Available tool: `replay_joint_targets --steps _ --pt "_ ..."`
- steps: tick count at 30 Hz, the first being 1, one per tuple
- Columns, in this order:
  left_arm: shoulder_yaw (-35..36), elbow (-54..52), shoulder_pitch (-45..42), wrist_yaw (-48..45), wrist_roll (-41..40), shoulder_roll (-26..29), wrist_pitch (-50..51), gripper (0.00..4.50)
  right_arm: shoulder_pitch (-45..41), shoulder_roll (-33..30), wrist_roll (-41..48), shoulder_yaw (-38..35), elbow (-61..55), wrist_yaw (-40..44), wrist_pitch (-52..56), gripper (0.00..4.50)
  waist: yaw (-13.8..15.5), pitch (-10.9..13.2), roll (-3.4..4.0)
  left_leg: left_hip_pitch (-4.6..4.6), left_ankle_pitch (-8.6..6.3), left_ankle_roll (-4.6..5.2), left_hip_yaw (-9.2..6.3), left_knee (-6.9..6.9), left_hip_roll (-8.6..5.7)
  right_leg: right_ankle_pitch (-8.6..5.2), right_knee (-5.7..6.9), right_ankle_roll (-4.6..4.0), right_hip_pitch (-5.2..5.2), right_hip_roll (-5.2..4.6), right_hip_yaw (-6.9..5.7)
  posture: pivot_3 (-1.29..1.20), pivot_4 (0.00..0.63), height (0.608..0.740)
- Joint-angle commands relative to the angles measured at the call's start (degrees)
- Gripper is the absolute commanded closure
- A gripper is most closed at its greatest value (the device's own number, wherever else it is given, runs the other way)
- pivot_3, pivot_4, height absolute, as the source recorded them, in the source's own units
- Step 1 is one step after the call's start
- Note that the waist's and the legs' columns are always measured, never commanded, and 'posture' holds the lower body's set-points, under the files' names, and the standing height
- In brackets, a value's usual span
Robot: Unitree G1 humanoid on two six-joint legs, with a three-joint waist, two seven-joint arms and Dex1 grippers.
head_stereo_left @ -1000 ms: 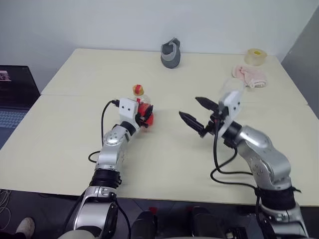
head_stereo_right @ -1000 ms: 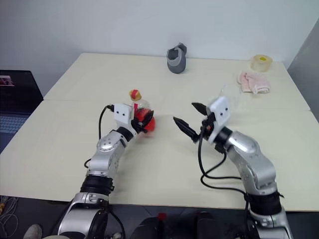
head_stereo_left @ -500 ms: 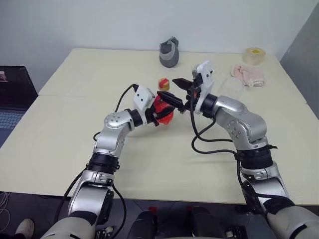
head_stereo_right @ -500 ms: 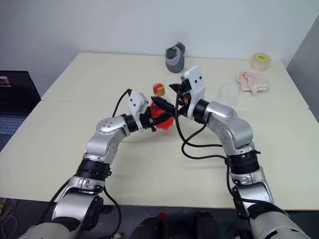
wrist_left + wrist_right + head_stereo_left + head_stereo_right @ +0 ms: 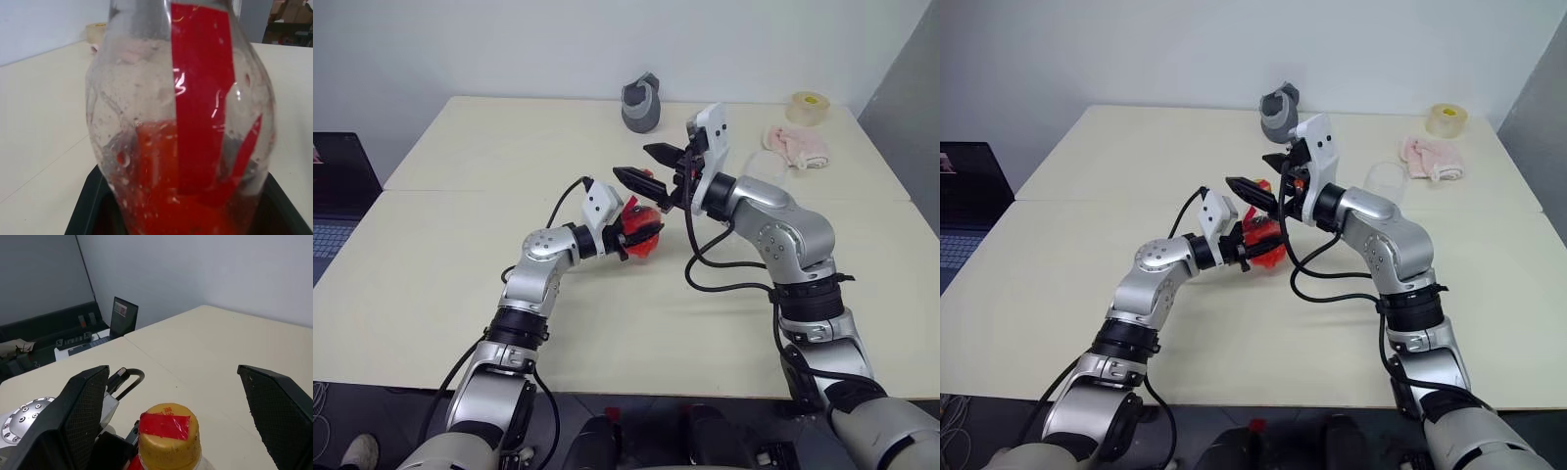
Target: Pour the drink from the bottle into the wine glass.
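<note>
Left pincer (image 5: 628, 228): it is closed on the bottle (image 5: 641, 227) and holds it up above the counter (image 5: 440, 264), near the middle.
Left wrist view: the bottle is seen very close. The drink (image 5: 190, 196) is red and sits low in the clear body, with a red label strip on the side.
Right pincer (image 5: 646, 164): its two black fingers are spread wide apart and hold nothing. It hangs just above the bottle.
Right wrist view: the yellow cap (image 5: 168, 431) with its red patch sits between the two fingers, with clear space on both sides.
Wine glass (image 5: 1388, 181): it stands on the counter, just behind the right forearm, well apart from the bottle.
Far counter edge: a grey thing (image 5: 641, 103), a pink cloth (image 5: 795, 145) and a roll of tape (image 5: 811, 106).
</note>
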Motion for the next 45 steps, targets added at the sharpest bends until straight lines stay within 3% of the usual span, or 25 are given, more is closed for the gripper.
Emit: replay_joint_targets --steps 1,9,12,19,20,26,37,45 --pt "1.41 -2.12 -1.86 0.24 -0.77 0.24 -1.21 2.68 -0.19 -0.03 0.16 0.06 -1.93 0.88 -0.63 0.0 -0.01 0.0 0.0 0.0 0.0 0.0 0.0 0.0 0.0 0.0 0.0 0.0 0.0 0.0 0.0 0.0 0.15 0.74" --pt "1.41 -1.36 -2.8 0.15 -0.7 0.08 -1.52 2.68 0.52 -0.12 -0.84 0.31 -1.36 1.32 -1.7 0.0 0.0 0.0 0.0 0.0 0.0 0.0 0.01 0.0 0.0 0.0 0.01 0.0 -0.01 0.0 0.0 0.0 0.15 0.74" --pt "1.37 -1.27 -2.78 -0.06 -0.71 0.17 -1.65 2.68 0.36 0.12 -1.06 -0.17 -1.09 1.16 -2.33 0.63 -0.01 0.0 0.0 0.0 0.0 0.0 0.01 0.0 0.0 0.0 0.0 0.0 -0.01 0.0 0.01 0.0 0.15 0.74" --pt "1.18 -2.59 -1.83 -0.03 -0.92 0.07 -1.19 2.69 0.02 1.3 0.1 -1.45 -1.54 0.83 -2.51 3.11 -0.02 0.0 0.0 0.0 0.0 0.0 0.01 0.0 0.0 0.0 0.01 0.0 -0.02 0.0 0.01 0.0 0.15 0.74" --pt "1.15 -2.82 -1.66 0.0 -0.96 0.06 -1.08 2.71 -0.03 1.47 0.29 -1.54 -1.63 0.92 -2.41 3.23 -0.02 0.0 0.0 0.0 0.0 0.0 0.0 0.0 0.0 0.0 0.01 0.0 -0.02 0.0 0.01 0.0 0.15 0.74" --pt "1.04 -9.51 1.38 -0.15 -2.32 0.84 1.92 3.05 -0.19 2.21 2.73 -1.12 -2.5 3.67 -1.13 3.22 -0.17 0.0 0.0 -0.01 0.0 0.0 0.01 0.0 0.01 0.0 0.03 0.0 -0.04 0.0 0.02 0.0 0.15 0.74" --pt "2.81 -37.38 9.97 -2.4 -14.31 9.09 19.12 3.46 -9.28 -2.34 2.74 6.02 10.31 39.36 -13.68 3.22 -0.68 0.05 0.07 0.0 -0.01 0.02 0.0 0.0 0.04 0.0 0.02 0.0 -0.02 0.03 0.0 0.0 0.15 0.74" --pt "5.13 -43.7 11.34 1.4 -18.38 10.6 25.43 3.48 -14.05 -0.8 0.96 7.44 18.68 48.77 -17.69 3.22 -0.89 0.05 0.08 0.01 -0.01 0.01 -0.04 0.02 0.04 0.0 0.01 0.0 0.02 0.02 -0.02 0.0 0.15 0.74"
